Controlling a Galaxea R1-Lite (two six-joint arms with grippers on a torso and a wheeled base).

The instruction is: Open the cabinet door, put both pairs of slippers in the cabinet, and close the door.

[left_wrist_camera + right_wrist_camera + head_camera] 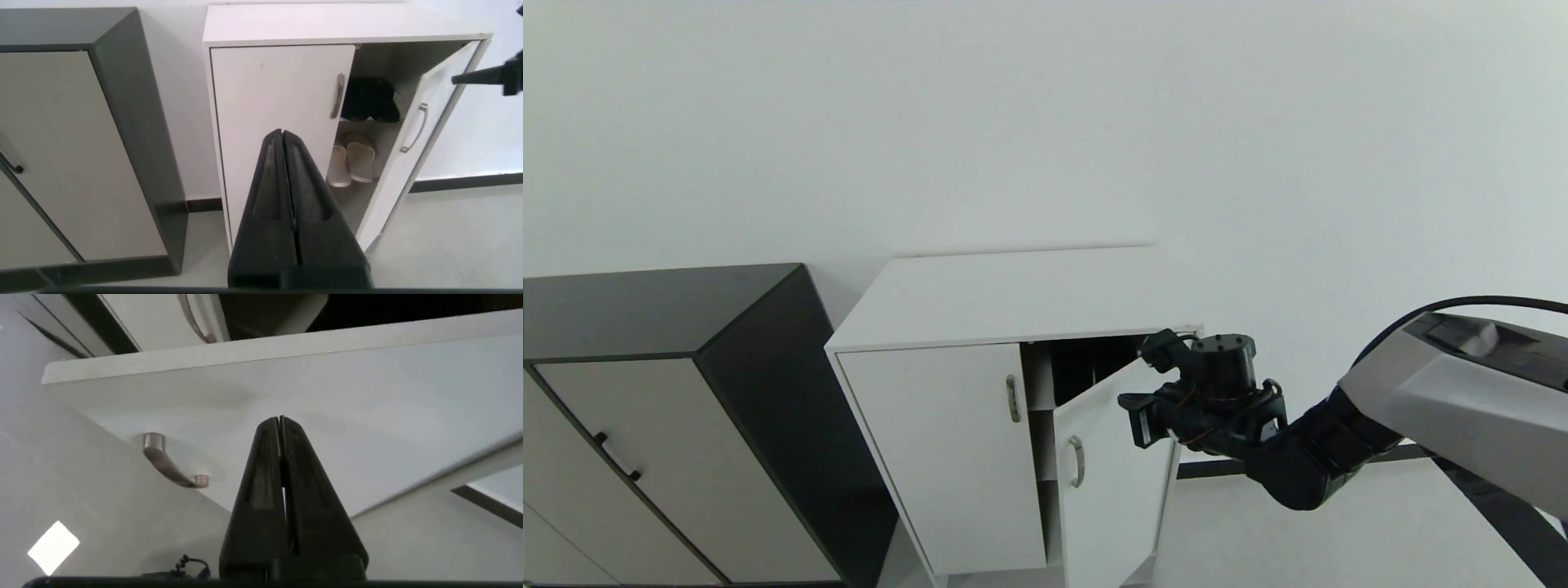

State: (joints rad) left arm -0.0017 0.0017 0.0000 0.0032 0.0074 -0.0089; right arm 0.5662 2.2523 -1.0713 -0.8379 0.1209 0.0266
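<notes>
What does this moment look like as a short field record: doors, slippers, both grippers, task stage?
cabinet: white cabinet against the wall, beside a dark cabinet
left door: left door closed
right door: right door partly open
slippers: dark slippers on the upper shelf, light slippers on the shelf below
right gripper: right gripper shut, tip at the right door's outer face, above its handle; contact unclear
left gripper: left gripper shut, held back from the cabinet, empty
stage: both pairs inside, door not yet closed

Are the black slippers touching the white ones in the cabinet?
Apart. Left wrist view: black slippers sit higher, white slippers below, a gap between them.
</notes>
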